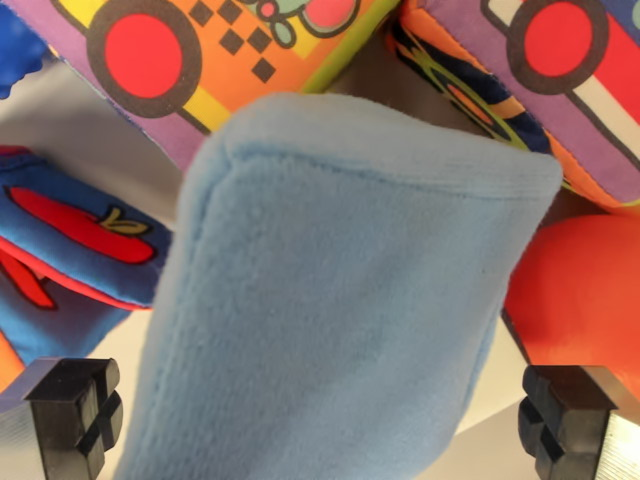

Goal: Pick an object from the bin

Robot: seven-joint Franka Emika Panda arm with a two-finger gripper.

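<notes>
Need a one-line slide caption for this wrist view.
Open tool straddling a light blue plush block, patterned soft cubes crowded behind it.

Bright, even, diffuse lighting; no glare.
Slightly soft throughout at close range; nap of light blue plush block [340, 300] resolved; faint shadow beneath its edges.

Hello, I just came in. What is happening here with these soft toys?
A robot arm is working over a pile of soft toys. Its gripper is open, with one finger at each side of a light blue plush block that fills the wrist view. The fingers do not yet press it. Around it lie patterned fabric cubes and an orange ball.
</notes>
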